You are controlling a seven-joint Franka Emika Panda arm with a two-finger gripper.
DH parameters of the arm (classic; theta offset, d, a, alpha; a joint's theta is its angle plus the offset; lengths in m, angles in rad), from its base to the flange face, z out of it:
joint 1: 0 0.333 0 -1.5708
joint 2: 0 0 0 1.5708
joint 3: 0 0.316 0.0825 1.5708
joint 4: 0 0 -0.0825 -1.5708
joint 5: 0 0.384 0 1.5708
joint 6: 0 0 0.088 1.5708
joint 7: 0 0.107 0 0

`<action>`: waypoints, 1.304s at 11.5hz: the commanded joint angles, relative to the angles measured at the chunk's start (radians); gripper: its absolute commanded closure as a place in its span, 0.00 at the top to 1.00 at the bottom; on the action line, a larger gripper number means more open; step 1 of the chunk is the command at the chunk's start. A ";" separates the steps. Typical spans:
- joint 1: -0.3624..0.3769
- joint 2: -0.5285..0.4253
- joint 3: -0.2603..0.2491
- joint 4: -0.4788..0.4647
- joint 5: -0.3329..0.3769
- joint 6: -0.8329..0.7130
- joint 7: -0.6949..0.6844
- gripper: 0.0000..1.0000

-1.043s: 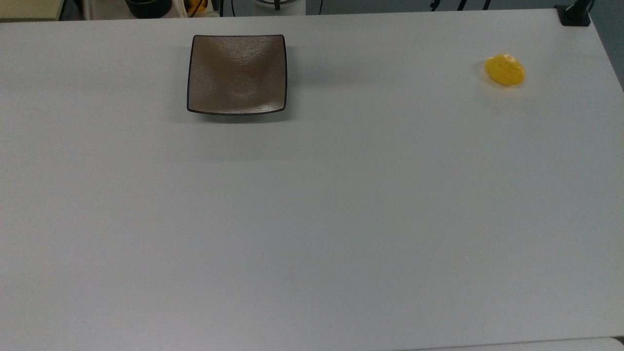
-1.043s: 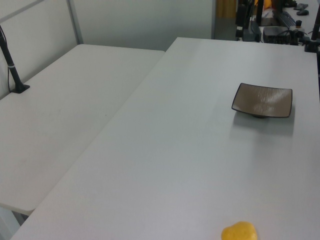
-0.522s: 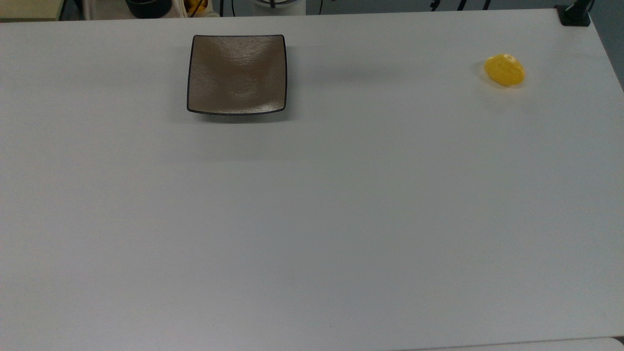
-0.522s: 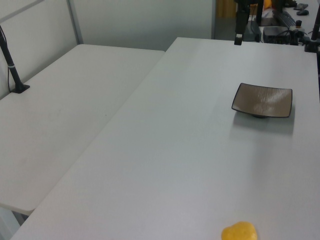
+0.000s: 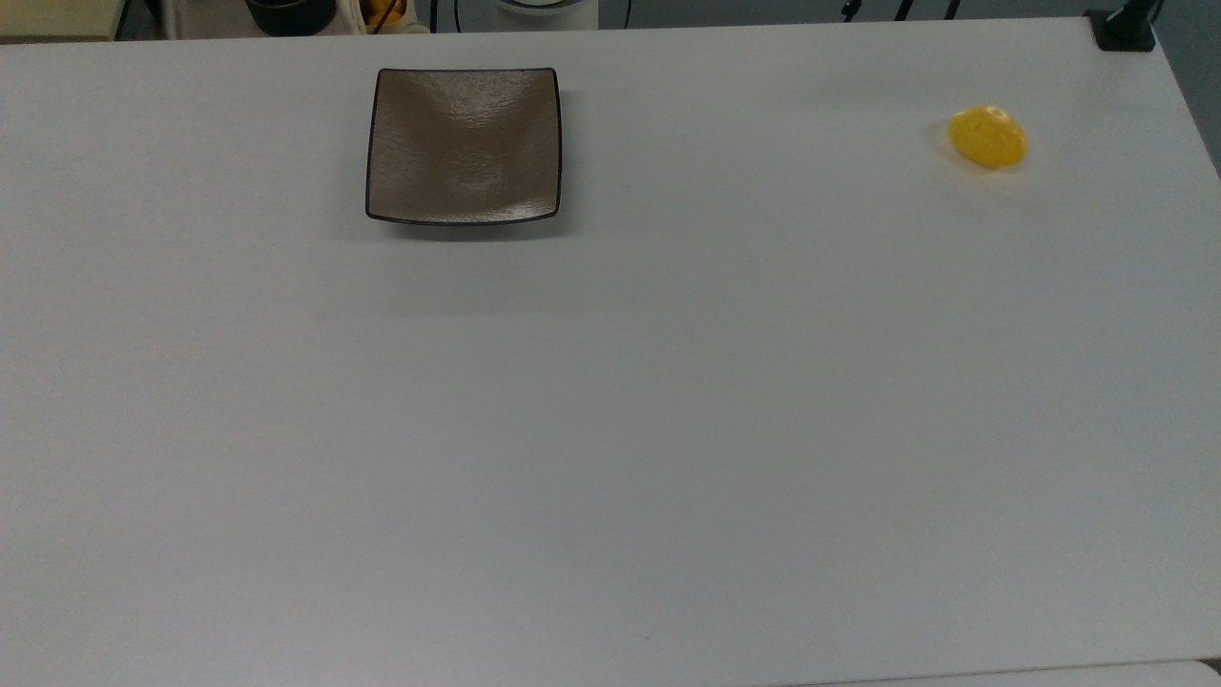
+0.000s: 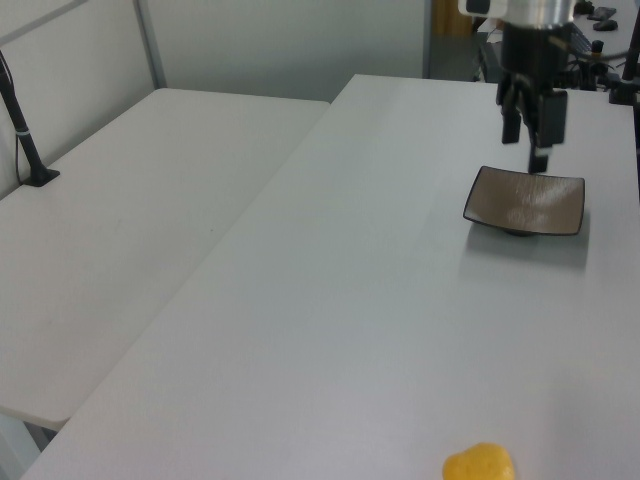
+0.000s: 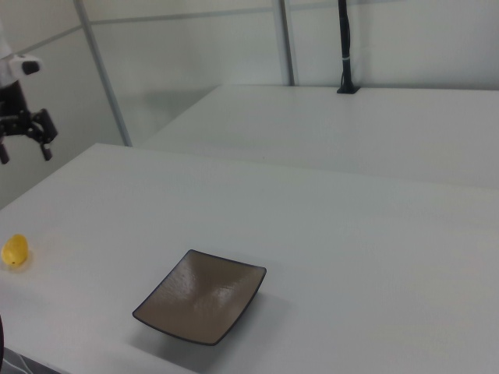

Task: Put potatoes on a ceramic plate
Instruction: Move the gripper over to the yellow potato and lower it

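Observation:
The potatoes are one yellow-orange lump (image 5: 988,137) lying on the white table near the top view's right edge, also seen as the potatoes (image 6: 480,464) and the potatoes (image 7: 15,250). The square brown-grey ceramic plate (image 5: 464,145) sits bare near the top view's upper left, far from the lump; it is the ceramic plate (image 6: 525,201) and the ceramic plate (image 7: 201,296) in the side views. My gripper (image 6: 527,140) hangs in the air by the plate's far edge in the left view, open and holding nothing. In the right view the gripper (image 7: 23,150) is high at the left edge.
A second white table (image 6: 150,200) adjoins this one, with a black post (image 6: 25,140) clamped to it. A black clamp (image 5: 1126,29) sits at the top view's upper right corner. Dark clutter (image 5: 291,14) lies beyond the table's far edge.
My gripper has moved level into the left view, from the far table edge to beside the plate. Plate and potatoes have not moved.

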 commanded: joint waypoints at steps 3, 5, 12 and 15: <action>-0.005 -0.014 0.183 -0.140 0.073 0.126 0.004 1.00; 0.021 0.020 0.197 -0.171 0.086 0.217 0.054 1.00; 0.103 0.198 0.203 -0.181 0.055 0.473 0.136 1.00; 0.137 0.288 0.203 -0.178 -0.017 0.564 0.220 1.00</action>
